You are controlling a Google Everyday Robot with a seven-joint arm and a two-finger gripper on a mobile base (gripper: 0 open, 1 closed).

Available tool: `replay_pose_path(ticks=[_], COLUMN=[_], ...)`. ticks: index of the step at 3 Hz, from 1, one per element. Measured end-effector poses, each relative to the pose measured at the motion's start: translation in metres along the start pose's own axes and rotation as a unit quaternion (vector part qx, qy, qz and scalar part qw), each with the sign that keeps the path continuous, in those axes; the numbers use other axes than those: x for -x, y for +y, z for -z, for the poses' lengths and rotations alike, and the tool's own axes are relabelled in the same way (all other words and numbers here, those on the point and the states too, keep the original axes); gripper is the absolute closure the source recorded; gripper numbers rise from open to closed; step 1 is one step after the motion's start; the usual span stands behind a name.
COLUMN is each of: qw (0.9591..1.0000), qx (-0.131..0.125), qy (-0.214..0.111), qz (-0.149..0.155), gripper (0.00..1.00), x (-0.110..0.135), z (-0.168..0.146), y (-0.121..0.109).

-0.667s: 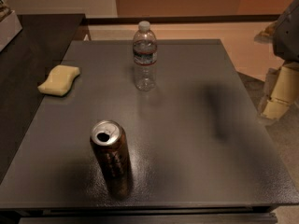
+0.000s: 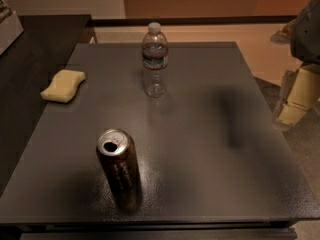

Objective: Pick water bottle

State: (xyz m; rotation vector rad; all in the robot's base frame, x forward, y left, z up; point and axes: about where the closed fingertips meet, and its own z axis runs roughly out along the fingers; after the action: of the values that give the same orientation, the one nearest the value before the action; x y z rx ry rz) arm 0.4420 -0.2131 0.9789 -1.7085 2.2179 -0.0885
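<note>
1. You are at the very start: the water bottle point(image 2: 154, 59) stands upright and untouched toward the far edge of the worktop point(image 2: 200, 179), a little left of centre, with its white cap on.
2. The tool point(image 2: 294, 104) hangs off the worktop's right side, beyond its edge and well apart from the bottle. It is wide open, and the bottle is plainly not in it.
3. By my judgement, everything is left for you to do: carry the tool across, line it up on the bottle's body, close on it and lift.
4. A brown drink can point(image 2: 120, 169) stands upright near the front edge with its opened top showing, well apart from the bottle. A yellow sponge point(image 2: 63, 85) lies by the left edge.
5. Neither sits between the tool and the bottle, so your way in from the right looks open. The bottle is tall and narrow, so a sideways nudge would likely tip it.
</note>
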Motion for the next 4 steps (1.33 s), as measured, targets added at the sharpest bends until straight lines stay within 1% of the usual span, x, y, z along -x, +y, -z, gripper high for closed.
replay_pose_path(ticks=[1,2,3,4], qw=[0.9995,0.9968,0.9915,0.9842], qx=[-0.006,-0.008,-0.011,-0.016], qy=[-0.03,-0.078,-0.128,-0.173], qz=[-0.003,-0.012,-0.023,-0.036], gripper=[0.0,0.0,0.0,0.0], x=[0.021,0.052,0.084,0.118], z=[-0.007,-0.026,-0.048,-0.069], y=[-0.014,-0.033,-0.05,-0.062])
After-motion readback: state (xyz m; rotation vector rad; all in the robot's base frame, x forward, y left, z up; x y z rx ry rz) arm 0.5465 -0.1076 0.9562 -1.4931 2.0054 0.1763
